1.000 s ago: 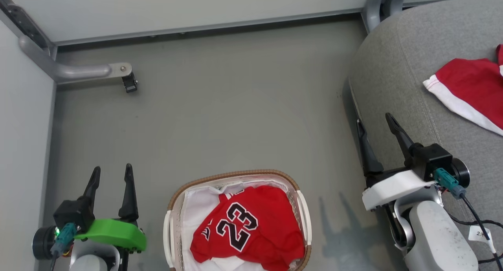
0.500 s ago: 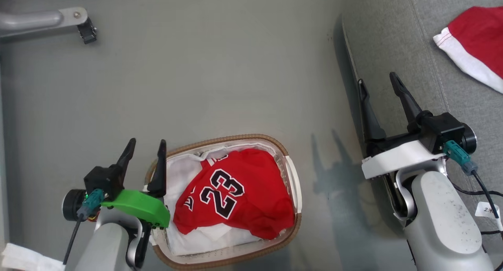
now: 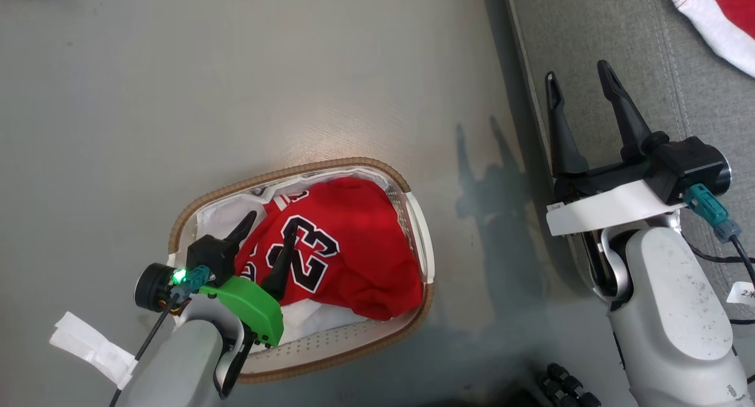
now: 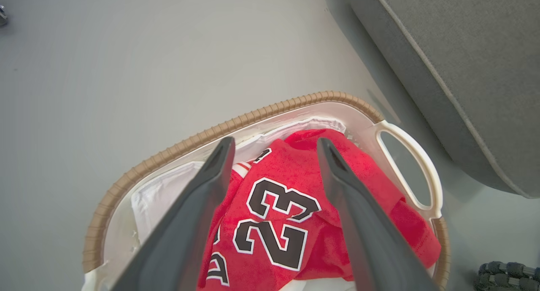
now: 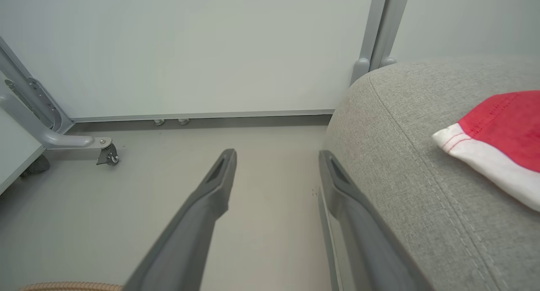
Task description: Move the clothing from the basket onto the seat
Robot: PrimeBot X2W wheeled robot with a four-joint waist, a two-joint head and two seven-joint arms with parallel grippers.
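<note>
Red jersey (image 3: 348,242) now lies under the left tool (image 3: 268,230), fingers apart; right tool (image 3: 581,79) likewise apart.

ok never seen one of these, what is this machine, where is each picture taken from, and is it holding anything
It is a wheeled robot with two arms, each ending in a gripper with two long dark fingers.

One picture comes from a camera on its head, looking down at the floor. There you see the left gripper, with green trim, and the right gripper, with white trim.

The other two come from cameras on the wrists, each looking along its own fingers.

On the floor stands an oval white laundry basket with a brown rim. Inside, on a white liner, lies a red jersey numbered 23. To the right is a grey sofa seat, where red shorts with white trim lie.

Nothing is held. Both grippers are open; the left one hangs over the jersey, fingers either side of the number.
</note>
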